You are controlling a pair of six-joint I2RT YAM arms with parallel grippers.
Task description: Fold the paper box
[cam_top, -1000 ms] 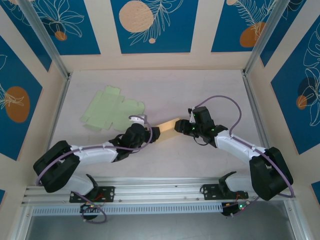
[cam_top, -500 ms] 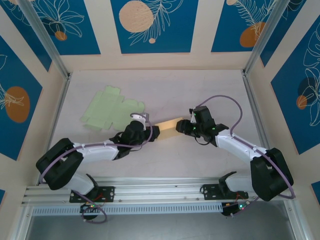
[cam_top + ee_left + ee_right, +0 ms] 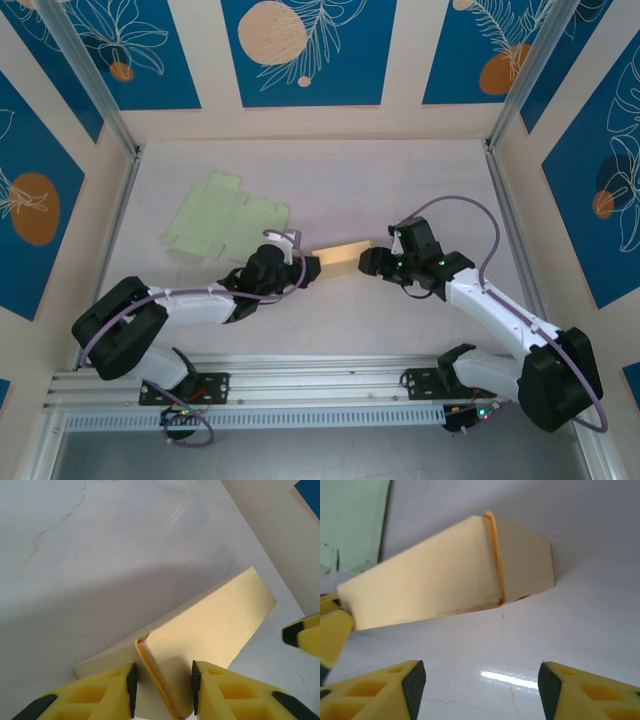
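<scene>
Left gripper clamped on the left end of the paper box, lying mid-way across the table; right gripper, jaws apart and just clear of its right end, should re-approach squarely while the left holds firm.

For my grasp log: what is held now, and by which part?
The left gripper holds the yellow box by its left end; the right gripper is open.

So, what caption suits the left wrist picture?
Left pincer clamps one end of the yellow paper box, white table beneath.
</scene>
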